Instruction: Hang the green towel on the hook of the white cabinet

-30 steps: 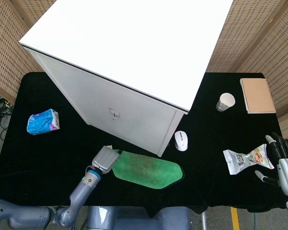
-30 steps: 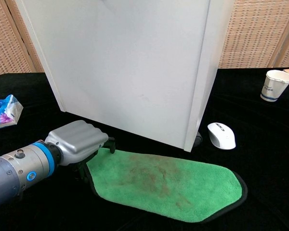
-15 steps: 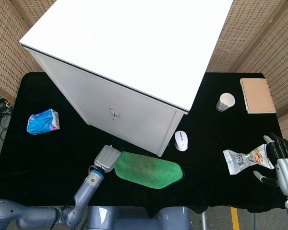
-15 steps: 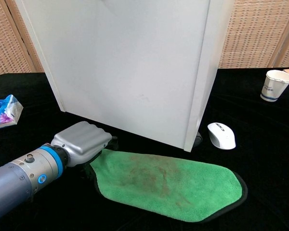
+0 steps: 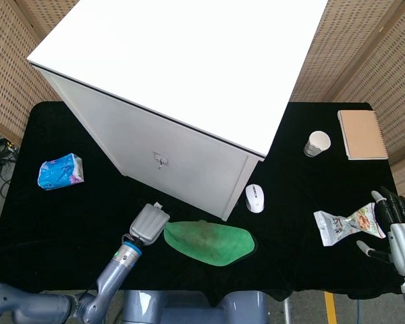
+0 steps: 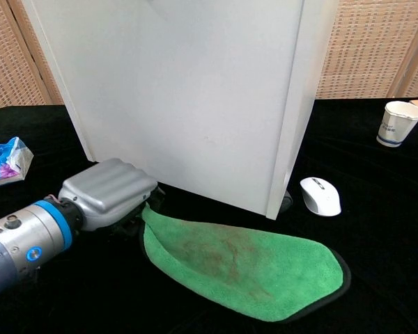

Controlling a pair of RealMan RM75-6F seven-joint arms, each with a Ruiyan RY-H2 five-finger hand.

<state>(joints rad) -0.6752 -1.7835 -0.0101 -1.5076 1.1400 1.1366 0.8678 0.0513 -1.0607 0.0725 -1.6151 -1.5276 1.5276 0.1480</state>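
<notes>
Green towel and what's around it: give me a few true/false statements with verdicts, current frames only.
1. The left robot hand grips one end of the green towel. True.
2. The green towel already hangs on the hook of the white cabinet. False: most of it lies on the black table in front of the cabinet, the gripped end raised.
3. The right robot hand holds the snack packet. False: it rests beside the packet, fingers apart.
4. A white mouse sits by the cabinet's corner. True.
5. The paper cup lies tipped over on the notebook. False: it stands upright on the table beside the notebook.
</notes>
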